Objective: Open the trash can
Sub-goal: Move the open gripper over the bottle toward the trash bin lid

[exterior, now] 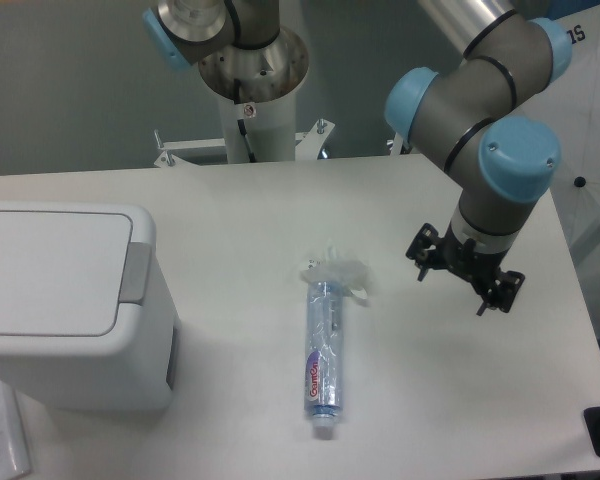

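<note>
The trash can [70,300] is a large boxy white bin at the left of the table, its flat lid down and its grey push tab [135,271] on the lid's right edge. My gripper [452,290] hangs over the right part of the table, far to the right of the bin, with nothing between its fingers. Its fingers point down, well apart, so it is open.
A clear-wrapped toothpaste tube [325,345] lies lengthwise in the middle of the table between the bin and the gripper. A second arm's base [252,80] stands at the back edge. A sheet of paper [0,435] lies at the front left corner.
</note>
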{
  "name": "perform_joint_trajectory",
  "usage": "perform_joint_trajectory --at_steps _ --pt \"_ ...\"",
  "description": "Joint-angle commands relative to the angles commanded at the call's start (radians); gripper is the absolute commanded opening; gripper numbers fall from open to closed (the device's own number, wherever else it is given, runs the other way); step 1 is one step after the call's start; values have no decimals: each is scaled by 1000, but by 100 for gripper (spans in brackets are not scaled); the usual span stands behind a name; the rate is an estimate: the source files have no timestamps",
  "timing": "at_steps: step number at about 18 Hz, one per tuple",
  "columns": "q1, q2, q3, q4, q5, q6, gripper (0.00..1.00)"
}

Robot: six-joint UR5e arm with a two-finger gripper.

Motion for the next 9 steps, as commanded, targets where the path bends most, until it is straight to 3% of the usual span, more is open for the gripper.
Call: perform_joint_trajectory --at_steps 5,9 --pt "-64 6 -34 153 -28 -311 100" --pt "-117 29 -48 170 -49 -396 100"
